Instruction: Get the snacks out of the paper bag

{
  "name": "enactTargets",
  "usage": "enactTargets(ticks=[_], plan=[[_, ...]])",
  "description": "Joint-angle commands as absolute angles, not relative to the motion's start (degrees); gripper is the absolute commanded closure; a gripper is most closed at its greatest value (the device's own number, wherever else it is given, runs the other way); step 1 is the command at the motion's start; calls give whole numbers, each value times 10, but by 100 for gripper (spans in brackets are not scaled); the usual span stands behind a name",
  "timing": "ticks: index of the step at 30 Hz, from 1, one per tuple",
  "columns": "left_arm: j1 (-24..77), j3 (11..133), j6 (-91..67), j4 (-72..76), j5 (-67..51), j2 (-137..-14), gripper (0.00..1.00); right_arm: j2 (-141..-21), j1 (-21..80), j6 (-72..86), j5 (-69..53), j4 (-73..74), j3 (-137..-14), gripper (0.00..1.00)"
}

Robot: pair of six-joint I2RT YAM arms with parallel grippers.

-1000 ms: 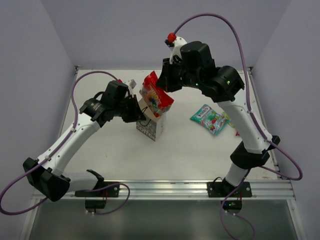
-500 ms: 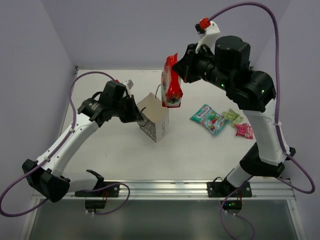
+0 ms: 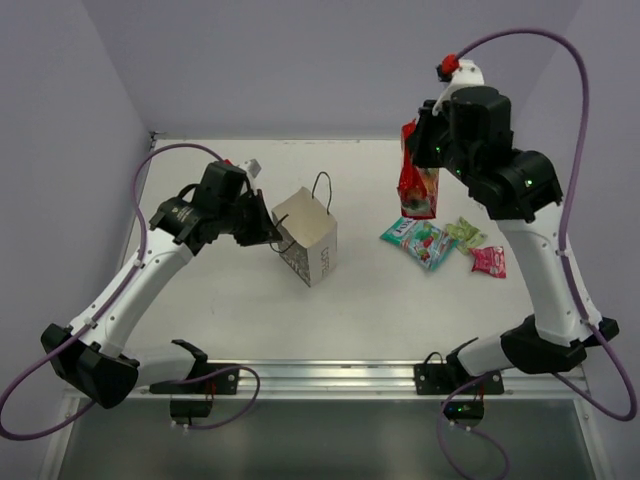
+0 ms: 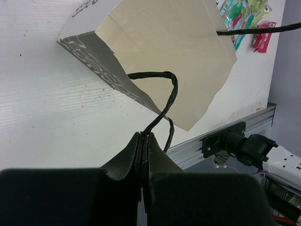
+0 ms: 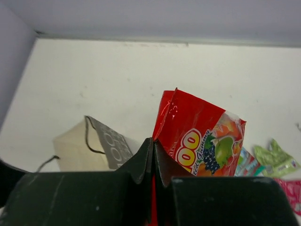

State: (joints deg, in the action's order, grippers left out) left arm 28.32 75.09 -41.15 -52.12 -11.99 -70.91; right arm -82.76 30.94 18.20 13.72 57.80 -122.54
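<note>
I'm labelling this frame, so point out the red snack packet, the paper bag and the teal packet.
red snack packet (image 3: 418,192), top external view, its printed lower half.
paper bag (image 3: 319,257), top external view, its grey lettered side wall.
teal packet (image 3: 421,240), top external view, its middle.

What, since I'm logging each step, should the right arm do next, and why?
Probably lower the red packet to the table and release. The right gripper is shut on it in the air, near the teal packet lying there; the left gripper pinches the paper bag by its handle.
</note>
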Motion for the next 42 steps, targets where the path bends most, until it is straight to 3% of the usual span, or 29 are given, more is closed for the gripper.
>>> enactTargets(ticks=[1,2,8,12,17,22,25,26,29,33,35,38,42], plan=[[277,760,-402,-519,-127,-699,100,-832,303,191,177,533,-1132,100],[276,760,-400,-517,-129,-699,99,-833,300,194,185,533,-1111,100],[273,770,-395,-515,-138,-703,72,-857,269,221,175,526,-980,100],[271,771,-394,-511,-143,-704,61,-883,251,227,143,526,-927,100],[267,782,-389,-512,-146,-708,41,-922,247,225,130,529,-910,100],[265,797,-388,-520,-144,-711,30,-943,247,228,144,541,-911,100],[265,805,-387,-532,-142,-713,11,-945,247,224,144,543,-910,100],[264,807,-387,-533,-141,-713,0,-944,247,225,146,542,-908,87],[264,817,-385,-535,-130,-707,0,-943,247,223,156,544,-908,64],[264,830,-381,-536,-109,-698,0,-940,247,222,164,551,-917,42],[264,837,-378,-535,-98,-687,0,-938,247,224,174,555,-927,23],[264,845,-374,-531,-76,-672,0,-926,247,224,191,563,-951,8],[264,839,-374,-542,-75,-667,0,-925,248,233,186,612,-990,1]])
